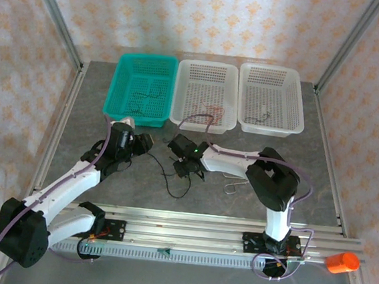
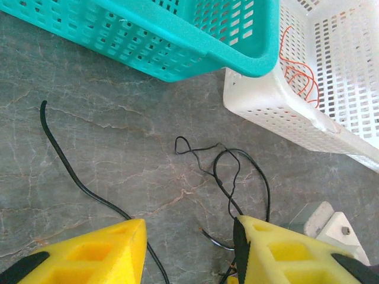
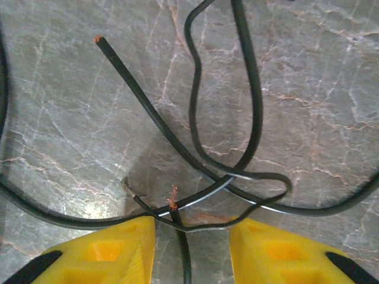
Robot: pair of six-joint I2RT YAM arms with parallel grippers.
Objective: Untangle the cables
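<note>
Between right gripper [image 3: 192,226] fingers, crossed black cables [image 3: 253,83], possibly loose, ends in view

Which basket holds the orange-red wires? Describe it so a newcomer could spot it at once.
Look at the row of three baskets along the far edge of the table. It is the middle basket, white, between the teal basket on the left and the other white basket on the right. It alone holds orange-red wires; its neighbours hold dark ones.
</note>
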